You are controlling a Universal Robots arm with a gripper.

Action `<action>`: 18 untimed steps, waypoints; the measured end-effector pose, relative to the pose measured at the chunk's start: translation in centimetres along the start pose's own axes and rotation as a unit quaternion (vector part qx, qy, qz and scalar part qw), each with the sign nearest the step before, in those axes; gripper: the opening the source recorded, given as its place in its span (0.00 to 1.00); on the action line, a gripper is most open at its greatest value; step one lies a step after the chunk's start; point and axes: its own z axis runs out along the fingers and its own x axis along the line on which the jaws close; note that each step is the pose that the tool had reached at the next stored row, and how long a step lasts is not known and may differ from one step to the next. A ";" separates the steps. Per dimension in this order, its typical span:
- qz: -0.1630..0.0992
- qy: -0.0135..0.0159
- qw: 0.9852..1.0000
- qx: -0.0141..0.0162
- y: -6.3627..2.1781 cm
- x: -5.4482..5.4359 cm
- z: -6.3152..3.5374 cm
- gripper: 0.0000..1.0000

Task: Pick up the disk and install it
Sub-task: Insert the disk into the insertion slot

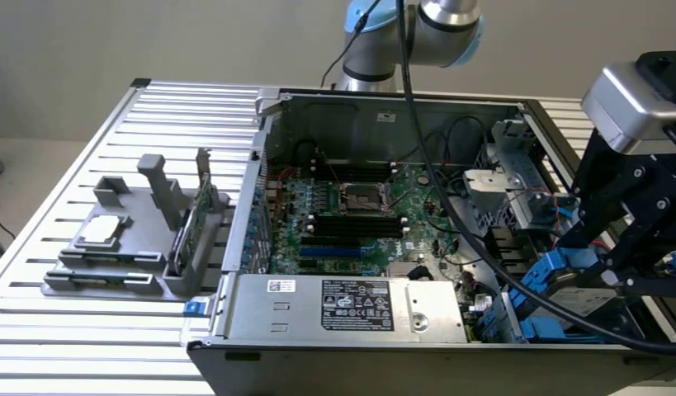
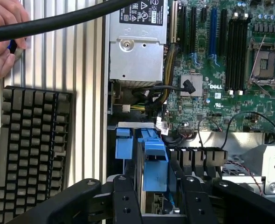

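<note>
The disk (image 2: 154, 163), edge-on in its blue plastic carrier, is held at the drive bay at the corner of the open computer case (image 1: 261, 165). In the exterior view its blue carrier (image 1: 549, 272) shows at the case's right side, under the arm's black wrist. My gripper (image 2: 158, 186) straddles the disk from above, a black finger on each side. The gripper is closed on the disk's carrier. In the exterior view my gripper (image 1: 602, 272) hangs low over the bay.
A silver power supply box (image 1: 338, 305) with stickers fills the case's near edge beside the bay. The motherboard (image 1: 360, 214) lies inside. A grey fixture holding a small square chip (image 1: 101, 231) stands at the exterior view's left. A keyboard (image 2: 32, 154), a person's hand (image 2: 0, 42) and a thick black cable (image 2: 58, 21) lie outside the case.
</note>
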 end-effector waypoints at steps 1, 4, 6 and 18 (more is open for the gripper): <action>0.000 0.000 1.000 0.000 0.00 0.0 0.01 0.41; 0.000 0.000 1.000 0.000 0.00 0.0 -0.04 0.41; 0.000 0.000 1.000 0.000 0.00 0.0 -0.23 0.41; -0.001 0.000 1.000 0.001 0.00 -0.1 -1.42 0.41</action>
